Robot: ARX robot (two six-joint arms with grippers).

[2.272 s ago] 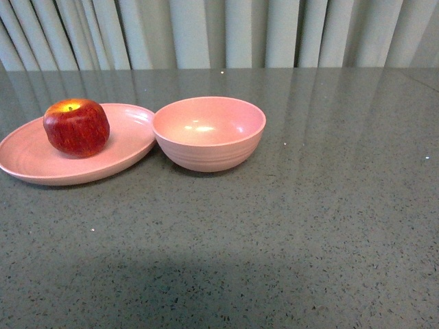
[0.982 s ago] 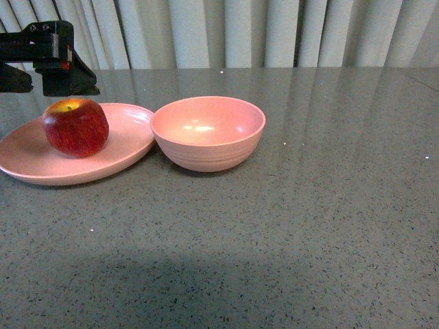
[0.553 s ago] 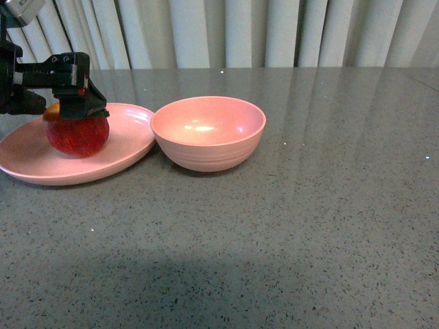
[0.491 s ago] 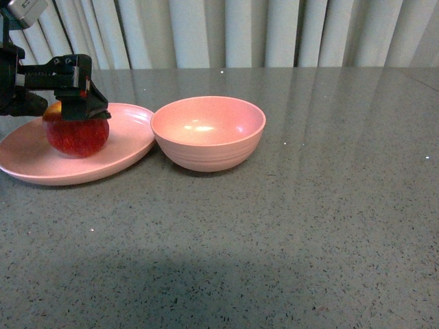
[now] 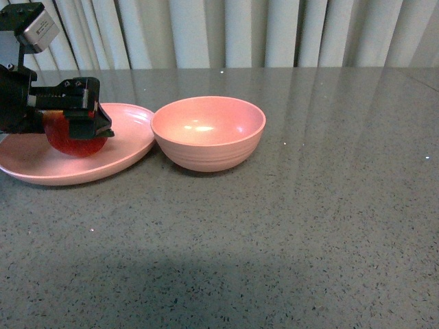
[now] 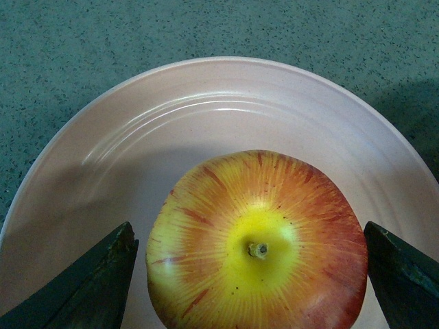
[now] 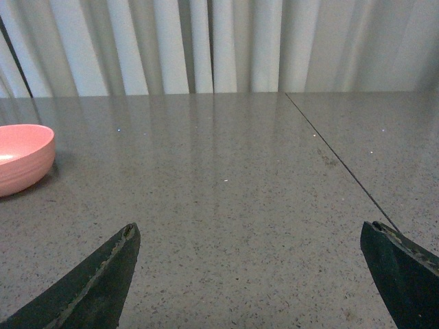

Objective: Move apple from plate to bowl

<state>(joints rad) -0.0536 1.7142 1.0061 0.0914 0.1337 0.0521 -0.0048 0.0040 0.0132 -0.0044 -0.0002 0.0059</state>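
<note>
The apple (image 6: 257, 240) sits stem-up on the plate (image 6: 206, 116), flanked by the left pincer's (image 6: 248, 229) spread jaws.

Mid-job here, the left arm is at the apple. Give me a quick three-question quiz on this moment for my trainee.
1. True or false: the apple lies in the bowl.
2. The left gripper has its fingers: A) either side of the apple, B) over the bowl, C) shut with nothing between them.
3. What sits between the fingers of the right gripper?

Key: 1 false, the apple rests on the plate and the bowl is empty. 2 A, the jaws are open. 3 nothing, only bare table shows beyond.
</note>
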